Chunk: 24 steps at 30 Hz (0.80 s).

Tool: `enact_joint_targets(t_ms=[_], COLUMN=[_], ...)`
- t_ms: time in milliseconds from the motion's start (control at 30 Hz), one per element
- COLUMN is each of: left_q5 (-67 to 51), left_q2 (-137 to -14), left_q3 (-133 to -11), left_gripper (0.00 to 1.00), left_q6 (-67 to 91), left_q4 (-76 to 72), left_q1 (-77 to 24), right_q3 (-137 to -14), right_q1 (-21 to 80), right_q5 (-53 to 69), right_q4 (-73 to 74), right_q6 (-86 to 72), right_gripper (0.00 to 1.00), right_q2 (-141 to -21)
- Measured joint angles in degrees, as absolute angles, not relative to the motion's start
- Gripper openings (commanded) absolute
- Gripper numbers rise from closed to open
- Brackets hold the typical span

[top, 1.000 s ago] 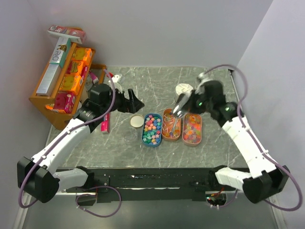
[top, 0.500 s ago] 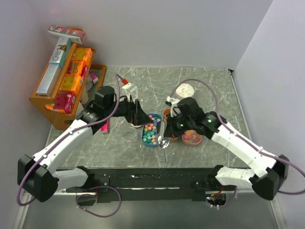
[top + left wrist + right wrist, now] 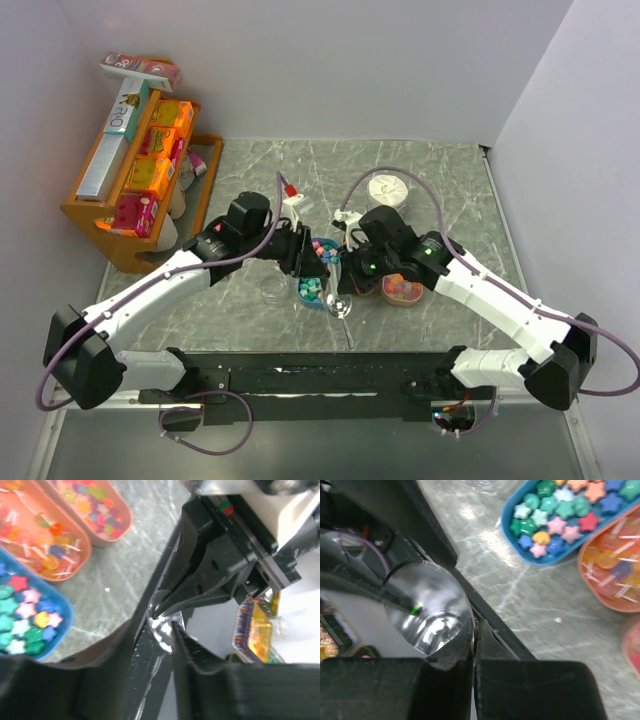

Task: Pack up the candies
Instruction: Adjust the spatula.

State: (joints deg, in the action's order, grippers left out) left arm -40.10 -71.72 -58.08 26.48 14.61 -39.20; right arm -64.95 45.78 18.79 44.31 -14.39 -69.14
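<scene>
The candies lie in three oval trays: stars in a blue tray [image 3: 312, 288] [image 3: 22, 617] [image 3: 559, 511], stick sweets in an orange tray [image 3: 42, 537] [image 3: 616, 565], small mixed ones in a pink tray [image 3: 403, 290] [image 3: 97, 507]. A metal scoop hangs over the table's front half. My right gripper [image 3: 345, 288] [image 3: 474, 627] is shut on its rim. My left gripper [image 3: 322, 272] [image 3: 156, 625] reaches across the blue tray, its fingers closing on either side of the same scoop, facing the right gripper's fingertips.
A clear round lid [image 3: 272, 290] lies left of the blue tray. A white round thing [image 3: 386, 188] sits at the back. A wooden rack [image 3: 85, 215] with orange boxes [image 3: 150, 175] stands at the far left. The black frame rail [image 3: 300, 372] runs along the near edge.
The right gripper carried the metal scoop from the back right to the front centre. The left arm swung right over the blue tray and its jaws began closing onto the scoop.
</scene>
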Motion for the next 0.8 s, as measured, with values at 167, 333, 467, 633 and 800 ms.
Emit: enact_joint_targets(t_ms=[167, 333, 467, 633, 800], left_q5=[-40.80, -41.78, -43.22, -42.22, -39.90], left_q2=[-72.51, -77.17, -82.13, -84.88, -86.13], left_q3=[-58.89, -62.74, -66.65, -70.11, -72.79], left_gripper=[0.01, 0.01, 0.01, 0.01, 0.01], left_q6=[27.53, 29.02, 29.43, 30.87, 32.51], left_q4=[14.41, 16.60, 19.57, 21.02, 23.11], left_q1=[-40.18, -40.18, -40.32, -40.42, -39.88], right_q3=[-64.38, -64.38, -64.36, -64.01, -61.12], right_q1=[45.74, 45.50, 45.34, 45.54, 45.78], right_q5=[18.52, 16.21, 12.75, 6.96, 1.67], right_q4=[45.25, 46.61, 48.38, 48.01, 43.07], right_q6=[-12.93, -11.64, -11.92, -14.63, -17.28], right_gripper=[0.00, 0.00, 0.00, 0.34, 0.99], right_q2=[-66.98, -66.13, -66.11, -64.38, -54.37])
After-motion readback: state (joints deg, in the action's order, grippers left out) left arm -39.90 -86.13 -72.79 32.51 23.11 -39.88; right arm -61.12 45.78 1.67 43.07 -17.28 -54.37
